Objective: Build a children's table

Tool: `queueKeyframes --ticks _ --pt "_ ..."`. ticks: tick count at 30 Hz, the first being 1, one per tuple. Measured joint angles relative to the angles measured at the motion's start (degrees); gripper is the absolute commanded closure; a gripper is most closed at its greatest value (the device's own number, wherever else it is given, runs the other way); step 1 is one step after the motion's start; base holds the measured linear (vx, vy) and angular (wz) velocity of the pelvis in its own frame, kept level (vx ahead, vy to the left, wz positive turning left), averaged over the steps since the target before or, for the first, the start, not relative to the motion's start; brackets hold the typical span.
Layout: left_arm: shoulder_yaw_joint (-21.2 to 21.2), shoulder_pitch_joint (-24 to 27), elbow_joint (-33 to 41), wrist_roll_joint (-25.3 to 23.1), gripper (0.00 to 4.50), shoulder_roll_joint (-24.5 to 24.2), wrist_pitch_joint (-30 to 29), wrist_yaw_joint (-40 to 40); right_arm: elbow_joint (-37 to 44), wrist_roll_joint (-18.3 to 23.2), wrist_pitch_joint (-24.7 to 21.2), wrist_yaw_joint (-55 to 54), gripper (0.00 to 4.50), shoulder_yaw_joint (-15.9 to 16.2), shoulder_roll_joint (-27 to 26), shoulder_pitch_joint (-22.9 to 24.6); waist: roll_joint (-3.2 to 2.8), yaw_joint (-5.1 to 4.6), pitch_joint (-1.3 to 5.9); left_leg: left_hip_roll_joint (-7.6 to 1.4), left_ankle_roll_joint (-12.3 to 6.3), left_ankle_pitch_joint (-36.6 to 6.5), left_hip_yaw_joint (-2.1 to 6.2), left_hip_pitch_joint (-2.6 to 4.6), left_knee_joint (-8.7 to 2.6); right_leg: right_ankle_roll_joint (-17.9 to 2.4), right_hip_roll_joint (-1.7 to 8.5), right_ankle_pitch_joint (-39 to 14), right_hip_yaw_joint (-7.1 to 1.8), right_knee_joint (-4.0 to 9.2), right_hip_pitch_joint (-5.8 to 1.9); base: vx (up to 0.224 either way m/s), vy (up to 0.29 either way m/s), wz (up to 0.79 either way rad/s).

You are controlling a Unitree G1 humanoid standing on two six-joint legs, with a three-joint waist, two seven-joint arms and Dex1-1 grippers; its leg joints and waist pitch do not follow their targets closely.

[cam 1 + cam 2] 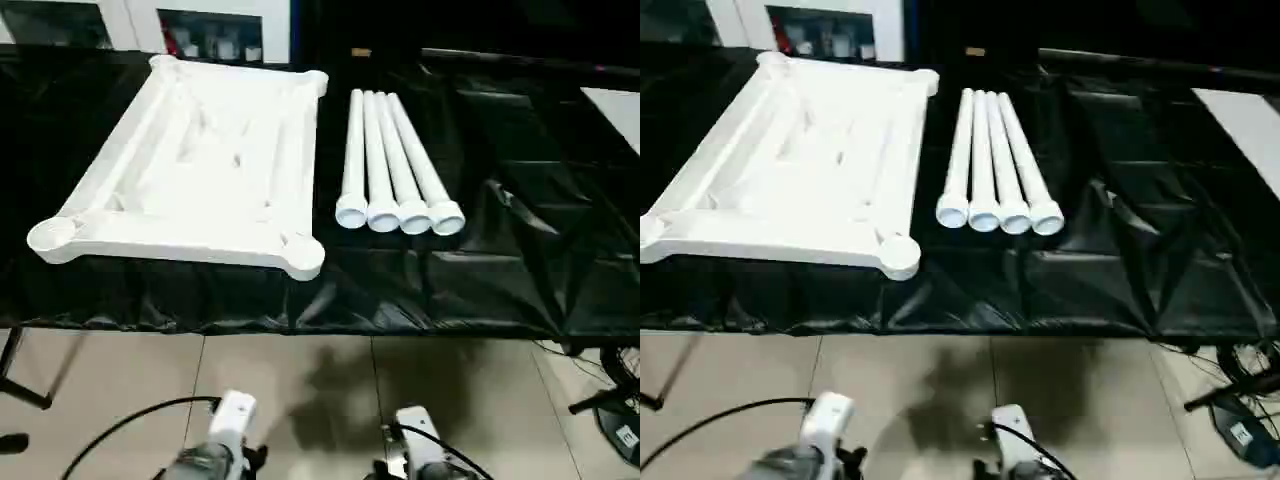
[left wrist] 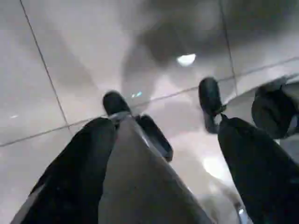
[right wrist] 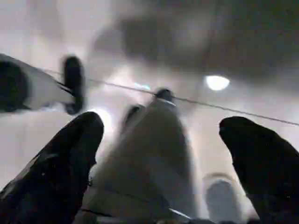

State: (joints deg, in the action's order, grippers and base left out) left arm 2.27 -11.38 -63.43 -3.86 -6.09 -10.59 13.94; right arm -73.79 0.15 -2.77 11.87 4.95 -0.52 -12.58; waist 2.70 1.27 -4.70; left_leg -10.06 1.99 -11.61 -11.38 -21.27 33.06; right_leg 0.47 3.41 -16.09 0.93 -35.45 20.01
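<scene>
no writing reads anywhere; the table top (image 1: 190, 165) and four legs (image 1: 395, 165) lie at twelve o'clock, well apart from the left gripper (image 2: 163, 154) and right gripper (image 3: 159, 158), both spread apart and empty.

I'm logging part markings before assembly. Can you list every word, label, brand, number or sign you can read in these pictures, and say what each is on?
No readable text anywhere.
Table top: plain white, no marking visible.
Four legs: plain white, no marking visible.
Small white tag on the dark gear on the floor at far right: too small and blurred to read.
Items on the shelf behind the table: too blurred to read.
</scene>
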Motion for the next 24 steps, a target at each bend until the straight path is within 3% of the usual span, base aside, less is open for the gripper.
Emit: queueKeyframes --ticks 4,8,11,13,14,20,22,24 --pt "-0.1 5.2 8.2 0.8 0.61 -2.1 4.5 3.0 4.8 0.1 5.6 5.5 0.00 0.8 0.3 -0.4 -0.10 0.32 -0.07 0.00 0.15 0.0 -0.09 -0.04 0.06 -0.2 0.04 0.2 -0.04 0.18 0.00 0.000 0.000 0.00" --pt "-0.8 14.8 23.1 2.8 0.61 -4.8 9.2 5.2 22.0 2.0 9.6 12.6 0.00 2.4 4.0 5.6 0.22 1.24 -0.07 -0.02 -0.23 0.1 -0.12 -0.21 0.06 -0.1 0.03 0.3 0.00 0.42 0.04 0.000 0.000 0.00" --pt "-2.5 22.2 38.5 6.5 0.61 -6.2 8.6 9.0 39.3 5.8 6.6 18.4 0.00 3.0 6.6 12.6 0.55 1.87 -0.12 -0.06 -0.30 0.0 -0.13 -0.24 0.03 -0.1 -0.01 0.3 0.00 0.46 0.07 0.000 0.000 0.00" --pt "-2.9 24.5 43.8 7.6 0.61 -7.1 8.4 10.4 46.0 7.7 3.7 20.7 0.00 3.2 7.8 14.7 0.68 2.01 -0.10 -0.09 -0.28 0.0 -0.13 -0.17 0.03 -0.1 -0.04 0.3 -0.01 0.44 0.05 0.000 0.000 0.00" --pt "-3.1 26.7 49.3 8.0 0.61 -7.6 8.5 11.0 53.5 9.7 1.2 22.7 0.00 4.0 9.3 17.5 0.78 2.05 -0.11 -0.10 -0.26 0.0 -0.13 -0.18 0.00 0.0 -0.05 0.3 -0.02 0.47 0.04 0.000 0.000 0.00" --pt "-5.6 38.6 73.4 9.1 0.61 -8.6 11.4 8.4 81.6 19.0 -8.4 26.9 0.00 5.4 18.2 28.2 1.41 2.09 0.14 -0.11 0.11 -0.1 -0.12 -0.05 0.00 0.3 -0.08 0.4 -0.07 0.54 -0.07 0.000 0.000 0.00" --pt "-5.9 39.5 79.9 9.2 0.61 -8.2 10.9 7.1 87.7 21.5 -10.1 26.5 0.00 5.6 18.8 28.9 1.54 2.10 0.23 -0.11 0.16 -0.1 -0.12 0.05 -0.03 0.4 -0.09 0.4 -0.10 0.51 -0.10 0.000 0.000 0.00" --pt "-6.5 38.9 87.6 9.9 0.61 -7.1 6.6 5.9 94.9 23.4 -12.9 24.9 0.00 5.1 18.6 28.8 1.70 2.10 0.34 -0.11 0.22 -0.1 -0.11 0.20 -0.05 0.5 -0.10 0.5 -0.10 0.48 -0.08 0.000 0.000 0.00"
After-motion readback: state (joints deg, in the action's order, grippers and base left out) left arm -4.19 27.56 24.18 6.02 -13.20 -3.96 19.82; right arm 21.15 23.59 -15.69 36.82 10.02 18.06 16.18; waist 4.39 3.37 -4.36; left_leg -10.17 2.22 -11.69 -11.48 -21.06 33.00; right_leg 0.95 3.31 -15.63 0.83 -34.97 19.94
